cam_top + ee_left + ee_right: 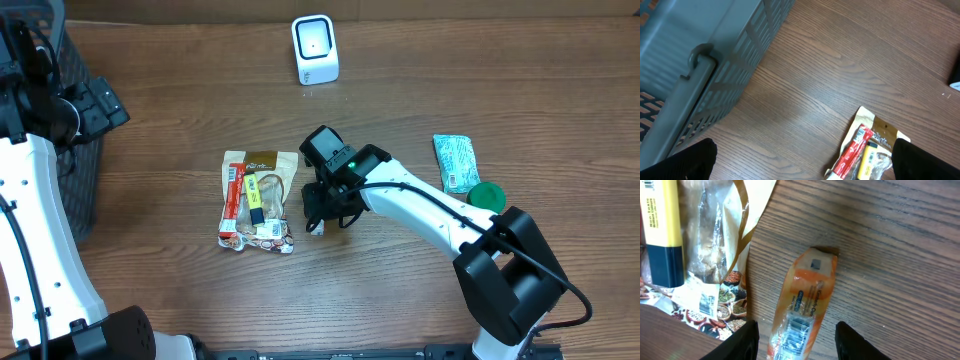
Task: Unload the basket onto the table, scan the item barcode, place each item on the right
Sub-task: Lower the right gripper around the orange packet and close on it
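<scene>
Table (520,80): wood-grain top, seen under both sets of jaws.
Basket (700,30): grey and slatted, seen up and to the left of the left jaws; its rim and wall are shown from above.
Left arm (40,230): raised along the table's left edge, wrist held over the basket's near side.
Right arm (420,210): stretched from the front right toward the middle of the table, wrist bent down to the wood.
Snack bundle (258,200): clear bags with a red stick and a yellow stick, laid flat just left of the right jaws.
Scanner (315,48): white, stood upright well beyond the right jaws.
Green packet (457,162): laid flat well to the right of the right jaws, beside a green round lid (487,196).
Left gripper (804,150): jaws spread wide, nothing between them.
Right gripper (797,340): jaws set partly apart, one finger on either side of the orange packet.
Orange packet (802,302): laid on the wood between the right jaws, barcode face up, with a gap seen at each finger.
</scene>
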Controlling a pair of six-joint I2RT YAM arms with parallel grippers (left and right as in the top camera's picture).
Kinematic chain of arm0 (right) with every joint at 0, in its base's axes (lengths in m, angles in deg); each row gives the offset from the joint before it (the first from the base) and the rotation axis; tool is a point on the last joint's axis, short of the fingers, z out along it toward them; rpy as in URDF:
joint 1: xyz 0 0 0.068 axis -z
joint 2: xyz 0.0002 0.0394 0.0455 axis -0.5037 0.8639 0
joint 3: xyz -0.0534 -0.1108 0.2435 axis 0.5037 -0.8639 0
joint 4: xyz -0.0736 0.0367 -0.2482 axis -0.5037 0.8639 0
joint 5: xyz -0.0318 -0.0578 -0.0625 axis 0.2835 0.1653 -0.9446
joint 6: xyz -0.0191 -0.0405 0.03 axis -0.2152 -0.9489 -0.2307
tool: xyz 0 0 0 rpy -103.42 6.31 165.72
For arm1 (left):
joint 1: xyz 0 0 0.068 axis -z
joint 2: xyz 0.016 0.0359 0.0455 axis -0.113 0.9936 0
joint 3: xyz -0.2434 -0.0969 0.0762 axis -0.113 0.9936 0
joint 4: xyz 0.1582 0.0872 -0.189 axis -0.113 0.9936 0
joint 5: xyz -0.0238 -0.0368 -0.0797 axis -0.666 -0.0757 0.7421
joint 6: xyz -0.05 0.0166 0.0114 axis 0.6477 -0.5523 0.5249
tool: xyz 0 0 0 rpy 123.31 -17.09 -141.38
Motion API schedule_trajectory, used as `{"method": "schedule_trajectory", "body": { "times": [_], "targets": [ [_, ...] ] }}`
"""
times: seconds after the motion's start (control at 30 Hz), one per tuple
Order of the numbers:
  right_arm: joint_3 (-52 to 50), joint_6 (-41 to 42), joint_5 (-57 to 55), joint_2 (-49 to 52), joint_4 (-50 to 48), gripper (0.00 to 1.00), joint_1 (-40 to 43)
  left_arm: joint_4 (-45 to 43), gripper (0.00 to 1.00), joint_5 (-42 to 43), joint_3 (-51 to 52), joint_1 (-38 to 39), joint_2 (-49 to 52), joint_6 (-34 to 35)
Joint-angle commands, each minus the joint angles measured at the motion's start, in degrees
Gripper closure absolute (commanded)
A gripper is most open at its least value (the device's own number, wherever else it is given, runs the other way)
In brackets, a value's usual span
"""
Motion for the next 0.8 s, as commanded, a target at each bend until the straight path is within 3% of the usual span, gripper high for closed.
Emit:
{"method": "schedule_trajectory", "body": {
  "times": [0.0, 0.77],
  "targets": [
    [1.0, 0.2, -1.3, -1.6, -0.4, 0.5, -0.7, 0.0, 0.0, 0.2, -1.0, -0.1, -0.2, -0.5],
    [0.9, 0.3, -4.7, -1.4, -0.9, 0.53, -2.7, 0.0, 0.0, 0.2, -1.0, -0.1, -0.2, -0.4]
  ]
}}
